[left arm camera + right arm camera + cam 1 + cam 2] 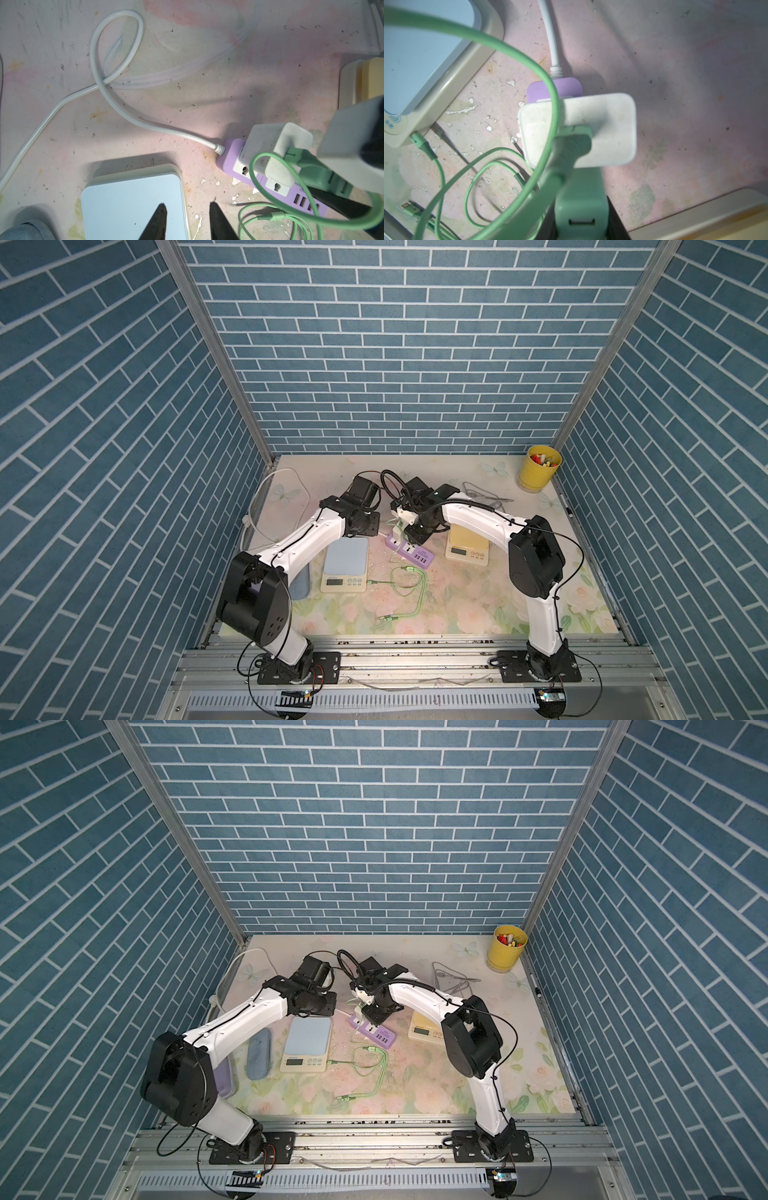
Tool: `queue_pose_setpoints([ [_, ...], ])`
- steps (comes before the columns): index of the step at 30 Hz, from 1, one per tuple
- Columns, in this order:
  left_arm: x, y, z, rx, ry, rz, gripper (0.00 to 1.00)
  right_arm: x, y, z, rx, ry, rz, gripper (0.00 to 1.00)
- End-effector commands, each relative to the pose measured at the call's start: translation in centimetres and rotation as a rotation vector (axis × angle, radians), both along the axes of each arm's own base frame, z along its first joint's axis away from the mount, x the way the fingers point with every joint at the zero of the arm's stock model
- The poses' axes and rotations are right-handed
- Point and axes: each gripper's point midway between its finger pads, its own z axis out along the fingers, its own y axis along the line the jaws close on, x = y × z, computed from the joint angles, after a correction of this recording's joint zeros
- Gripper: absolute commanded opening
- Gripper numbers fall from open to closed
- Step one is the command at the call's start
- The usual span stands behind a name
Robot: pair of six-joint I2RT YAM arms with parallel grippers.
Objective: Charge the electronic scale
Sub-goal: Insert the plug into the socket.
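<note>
Left gripper [368, 527] hangs, in both top views, over the far edge of the blue-topped scale [345, 559], too small there for us to judge its jaws. The right gripper [409, 536] stands just beside it, down on the purple power strip [412, 556]. We see the blue-topped scale run lengthwise from under the left gripper back toward the arm bases, display end toward the bases, with a green cable [409, 587] leaving the side nearest the right gripper. Well beyond the right gripper, in the far corner, a yellow cup [505, 957] holds small coloured pieces that we cannot identify. From the left wrist we find the left gripper [188, 218] partly open, its two dark fingertips [161, 220] apart with nothing between them, one above the blue-topped scale [128, 199], one above the bare mat [207, 104]. Near it the right gripper [332, 178] holds a green plug block [311, 176] against the white charger [268, 143], which stands in the purple power strip [228, 158]. From the right wrist we see the right gripper [581, 226] closed narrowly on the green plug block [579, 199], whose nose meets the white charger [608, 124]; whether it is fully seated we cannot tell. Off to one side the green cable [508, 45] ends in a port on the wall of the blue-topped scale [425, 52].
</note>
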Motion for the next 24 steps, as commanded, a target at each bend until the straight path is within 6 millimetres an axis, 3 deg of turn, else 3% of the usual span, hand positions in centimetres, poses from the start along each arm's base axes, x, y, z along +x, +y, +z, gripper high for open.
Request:
queue_pose_setpoints([
  [1,-0.3,0.4,-0.6,0.017,0.023,-0.003,0.38,-2.4,-2.1,-1.1,-0.086,0.093,0.059,0.0],
  [12,-0.3,0.3,-0.7,0.016,0.025,-0.004,0.38,-3.8,-2.2,-1.2,-0.087,0.151,0.115,0.0],
  [24,-0.4,0.4,-0.8,0.015,0.03,-0.005,0.38,-3.3,-3.1,-2.4,-0.164,0.143,0.124,0.0],
])
